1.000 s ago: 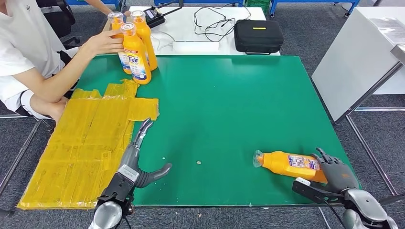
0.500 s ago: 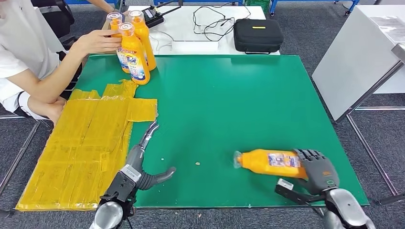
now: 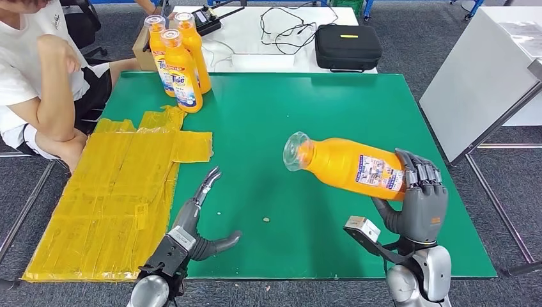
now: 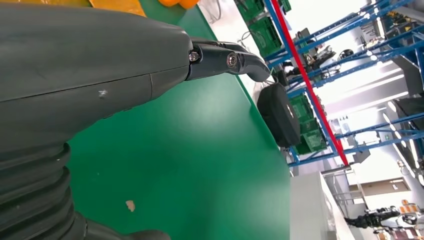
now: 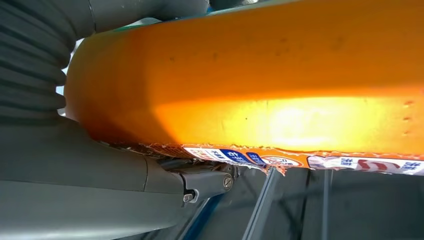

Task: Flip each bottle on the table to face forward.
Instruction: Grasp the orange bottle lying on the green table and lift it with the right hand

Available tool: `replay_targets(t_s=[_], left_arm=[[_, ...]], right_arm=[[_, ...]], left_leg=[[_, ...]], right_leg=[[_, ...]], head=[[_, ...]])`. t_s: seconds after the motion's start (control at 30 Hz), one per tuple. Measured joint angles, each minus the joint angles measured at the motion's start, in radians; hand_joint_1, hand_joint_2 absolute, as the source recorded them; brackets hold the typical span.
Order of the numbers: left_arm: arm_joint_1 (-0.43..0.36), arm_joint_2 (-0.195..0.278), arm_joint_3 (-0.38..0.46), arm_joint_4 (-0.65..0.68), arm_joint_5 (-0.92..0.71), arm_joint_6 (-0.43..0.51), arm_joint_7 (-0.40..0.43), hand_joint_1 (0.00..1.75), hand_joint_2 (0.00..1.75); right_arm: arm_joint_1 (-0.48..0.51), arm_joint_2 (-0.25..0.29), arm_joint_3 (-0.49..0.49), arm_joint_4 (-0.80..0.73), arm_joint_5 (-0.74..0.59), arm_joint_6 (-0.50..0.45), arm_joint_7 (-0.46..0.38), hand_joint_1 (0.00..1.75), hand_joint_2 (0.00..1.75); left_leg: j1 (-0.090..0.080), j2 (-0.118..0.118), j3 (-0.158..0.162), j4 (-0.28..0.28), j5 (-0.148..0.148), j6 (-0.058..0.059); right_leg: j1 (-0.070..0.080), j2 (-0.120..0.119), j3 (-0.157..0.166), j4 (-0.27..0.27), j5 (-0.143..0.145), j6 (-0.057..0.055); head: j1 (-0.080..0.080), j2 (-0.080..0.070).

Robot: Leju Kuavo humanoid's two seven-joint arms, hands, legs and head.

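Above the green table (image 3: 307, 115), my right hand (image 3: 418, 204) clasps the orange bottle's (image 3: 348, 163) base end, cap tilted up-left (left hand (image 3: 192, 233) spread, holding nothing); the smooth plastic is probably slippery and front-heavy, so a mid-body hold seems safer.

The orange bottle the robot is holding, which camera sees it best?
The head view: the whole orange bottle shows, tilted, gripped by the right robot hand. The right wrist view is too close, just orange side and label edge.

Bottle (image 3: 348, 165) – glossy orange plastic, paper label; table (image 3: 300, 115) – matt green.
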State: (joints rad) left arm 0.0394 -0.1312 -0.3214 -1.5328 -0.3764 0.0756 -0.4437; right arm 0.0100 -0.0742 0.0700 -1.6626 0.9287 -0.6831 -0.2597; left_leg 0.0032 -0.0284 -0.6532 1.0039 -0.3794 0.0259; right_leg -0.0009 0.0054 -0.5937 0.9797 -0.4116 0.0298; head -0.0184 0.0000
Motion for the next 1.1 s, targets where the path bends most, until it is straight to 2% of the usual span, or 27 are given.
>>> replay_targets(t_s=[0.13,0.4,0.57,0.77,0.83,0.9,0.97,1.1], left_arm=[[0.003,0.0,-0.002,0.0,0.006,0.004,0.0,0.0,1.75],[0.005,0.0,-0.004,0.0,0.007,0.005,0.0,0.0,1.75],[0.005,0.0,-0.004,0.0,0.031,-0.013,0.01,0.0,1.75],[0.005,0.0,-0.004,0.0,0.037,-0.018,0.011,0.0,1.75],[0.005,0.0,-0.004,0.0,0.051,-0.033,0.014,0.0,1.75],[0.003,0.0,-0.004,0.0,0.096,-0.064,0.032,0.0,1.75],[-0.005,0.001,-0.002,0.0,0.196,-0.118,0.078,0.0,1.75],[-0.014,0.004,-0.002,0.005,0.297,-0.173,0.12,0.0,1.75]], right_arm=[[0.002,0.033,-0.002,-0.033,-0.07,-0.002,-0.019,1.75,1.75],[0.003,0.058,-0.002,-0.054,-0.087,0.004,-0.023,1.75,1.75],[0.006,0.065,0.001,-0.055,-0.246,0.114,-0.062,1.75,1.75],[0.006,0.068,0.002,-0.055,-0.272,0.135,-0.067,1.75,1.75],[0.007,0.075,0.007,-0.05,-0.319,0.175,-0.077,1.75,1.75],[0.006,0.102,0.033,-0.018,-0.369,0.233,-0.095,1.75,1.75],[0.001,0.15,0.101,0.066,-0.392,0.285,-0.105,1.75,1.75],[-0.014,0.199,0.192,0.174,-0.409,0.326,-0.105,1.75,1.75]], left_leg=[[0.0,0.0,0.0,0.0,0.0,0.0],[0.0,0.0,0.0,0.0,0.0,0.0],[0.0,0.0,0.0,0.0,0.0,0.0],[0.0,0.0,0.0,0.0,0.0,0.0],[0.0,0.0,0.0,0.0,0.0,0.0],[0.0,0.0,0.0,0.0,0.0,0.0],[0.0,0.0,0.0,0.0,0.0,0.0],[0.001,0.0,-0.001,0.0,0.0,0.0]], right_leg=[[0.0,0.0,0.0,0.0,0.0,0.0],[0.0,0.0,0.0,0.0,0.0,0.0],[0.0,0.0,0.0,0.0,0.0,0.0],[0.0,0.0,0.0,0.0,0.0,0.0],[0.0,0.0,0.0,0.0,0.0,0.0],[0.0,0.0,-0.001,0.0,0.0,0.0],[0.0,0.0,-0.001,0.0,0.0,0.0],[0.0,0.0,-0.001,0.0,0.0,0.0]], head=[[0.0,0.0],[0.0,0.0],[0.0,0.0],[0.0,0.0],[0.0,0.0],[0.0,0.0],[0.0,0.0],[0.0,0.0]])
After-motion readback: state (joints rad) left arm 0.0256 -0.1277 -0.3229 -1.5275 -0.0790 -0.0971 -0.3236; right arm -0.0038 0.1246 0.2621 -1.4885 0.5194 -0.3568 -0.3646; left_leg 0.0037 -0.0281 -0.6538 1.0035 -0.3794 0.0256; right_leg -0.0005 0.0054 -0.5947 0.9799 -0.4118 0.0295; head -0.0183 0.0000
